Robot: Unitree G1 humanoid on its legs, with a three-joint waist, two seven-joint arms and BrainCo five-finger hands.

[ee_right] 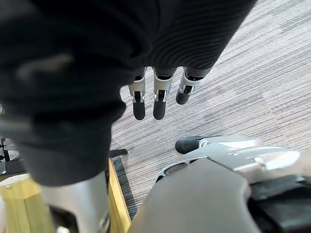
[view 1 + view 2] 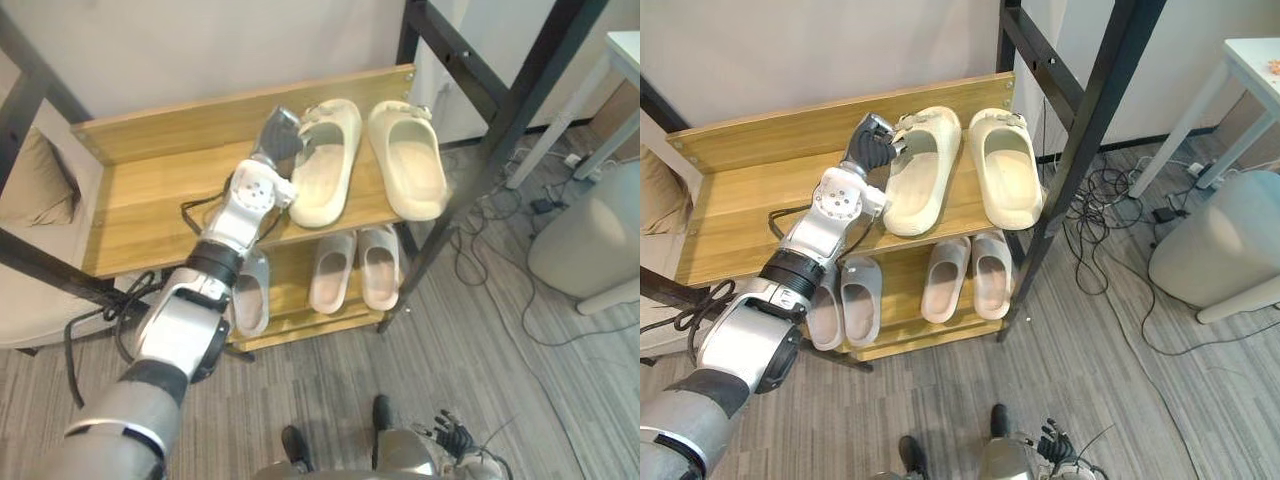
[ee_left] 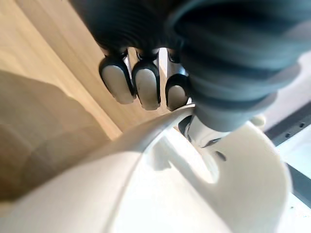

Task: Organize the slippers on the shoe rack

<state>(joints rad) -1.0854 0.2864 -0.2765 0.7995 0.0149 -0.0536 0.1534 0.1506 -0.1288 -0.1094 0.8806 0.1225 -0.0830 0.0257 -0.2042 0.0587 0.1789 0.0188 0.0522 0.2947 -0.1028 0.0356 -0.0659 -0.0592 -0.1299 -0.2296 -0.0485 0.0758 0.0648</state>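
Observation:
Two cream slippers lie side by side on the wooden shoe rack's top shelf (image 2: pixel 140 205). My left hand (image 2: pixel 280 135) is at the buckled end of the left cream slipper (image 2: pixel 325 170); in the left wrist view its fingers (image 3: pixel 138 83) curl outside the rim of that slipper (image 3: pixel 160 194) while the thumb reaches inside, pinching it. The right cream slipper (image 2: pixel 410 165) lies apart from the hand. On the lower shelf rest a pink pair (image 2: pixel 962 275) and a grey pair (image 2: pixel 845 300). My right hand (image 2: pixel 455 438) hangs low with relaxed fingers (image 1: pixel 155 99).
A black metal frame post (image 2: pixel 495 140) slants down just right of the rack. Cables (image 2: pixel 490 250) trail over the carpet beside it. A pale rounded bin (image 2: pixel 590 240) and a white table leg (image 2: pixel 560 120) stand at right. A beige cushion (image 2: pixel 35 180) lies left.

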